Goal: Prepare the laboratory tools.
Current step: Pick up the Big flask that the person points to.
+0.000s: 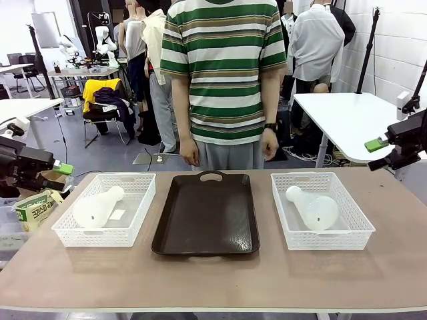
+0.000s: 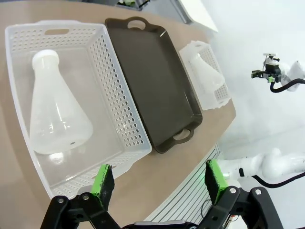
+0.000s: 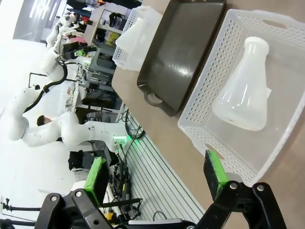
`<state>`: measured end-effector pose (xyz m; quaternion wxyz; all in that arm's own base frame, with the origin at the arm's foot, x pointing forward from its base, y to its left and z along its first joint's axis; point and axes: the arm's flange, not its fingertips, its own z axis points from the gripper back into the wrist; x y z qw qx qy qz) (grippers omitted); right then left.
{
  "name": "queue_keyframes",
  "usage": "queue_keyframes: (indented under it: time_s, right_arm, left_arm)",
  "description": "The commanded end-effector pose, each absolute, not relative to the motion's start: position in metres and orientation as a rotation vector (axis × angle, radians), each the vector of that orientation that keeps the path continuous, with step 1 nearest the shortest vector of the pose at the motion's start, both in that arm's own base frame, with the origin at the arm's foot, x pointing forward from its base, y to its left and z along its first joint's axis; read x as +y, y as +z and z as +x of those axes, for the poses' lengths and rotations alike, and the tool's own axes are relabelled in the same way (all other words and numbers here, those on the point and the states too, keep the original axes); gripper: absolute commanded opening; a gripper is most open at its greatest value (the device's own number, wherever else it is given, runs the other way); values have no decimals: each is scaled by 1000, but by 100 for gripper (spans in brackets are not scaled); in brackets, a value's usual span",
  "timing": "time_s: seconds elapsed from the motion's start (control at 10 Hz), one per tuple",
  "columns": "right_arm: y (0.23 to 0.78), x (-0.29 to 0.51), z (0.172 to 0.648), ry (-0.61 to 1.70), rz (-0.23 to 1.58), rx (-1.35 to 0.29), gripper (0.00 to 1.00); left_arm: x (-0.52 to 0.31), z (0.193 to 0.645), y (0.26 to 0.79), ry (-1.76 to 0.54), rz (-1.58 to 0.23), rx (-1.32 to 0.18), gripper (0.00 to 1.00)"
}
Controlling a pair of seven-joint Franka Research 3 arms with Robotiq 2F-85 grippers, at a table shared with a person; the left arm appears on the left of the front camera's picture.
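Two frosted-white conical flasks lie on their sides. One flask [image 1: 97, 207] [image 2: 57, 109] rests in the left white mesh basket [image 1: 137, 220], its neck pointing to the far side. The other flask [image 1: 313, 208] [image 3: 245, 86] lies in the right basket [image 1: 357, 230]. My left gripper [image 1: 60, 170] [image 2: 158, 181] hangs open off the table's left edge, above and to the near side of its basket. Off the right edge, my right gripper [image 1: 377, 153] [image 3: 155, 176] hovers open above the table. Neither holds anything.
A dark brown tray [image 1: 207, 213] [image 2: 152, 81] [image 3: 186, 47] lies between the baskets. A person in a striped shirt stands at the far edge, hands [image 1: 190, 152] hanging down. A green-printed box [image 1: 37, 208] sits beside the table's left end.
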<state>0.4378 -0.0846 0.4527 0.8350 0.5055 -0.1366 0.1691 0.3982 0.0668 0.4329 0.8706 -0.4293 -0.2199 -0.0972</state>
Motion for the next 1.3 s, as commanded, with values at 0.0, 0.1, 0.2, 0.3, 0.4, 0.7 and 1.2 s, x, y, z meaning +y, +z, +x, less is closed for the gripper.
queue_keyframes:
  time_s: [0.0, 0.1, 0.2, 0.3, 0.4, 0.7, 1.2]
  right_arm:
    - [453, -87, 437, 354, 1073, -293, 100]
    - [453, -87, 437, 354, 1073, -293, 100]
    - [453, -87, 437, 354, 1073, -293, 100]
    - [453, -87, 437, 354, 1073, -293, 100]
    - [453, -87, 437, 354, 1073, -293, 100]
    - [453, -87, 437, 354, 1073, -293, 100]
    - [453, -87, 437, 354, 1073, -293, 100]
  left_arm:
    - [67, 398, 433, -209, -892, -461, 100]
    - [67, 398, 433, -209, -892, -461, 100]
    - [67, 398, 433, -209, -892, -461, 100]
    - [67, 398, 433, -209, -892, -461, 100]
    - [67, 398, 433, -209, -892, -461, 100]
    - [67, 398, 433, -209, -892, -461, 100]
    - [67, 398, 433, -209, -892, -461, 100]
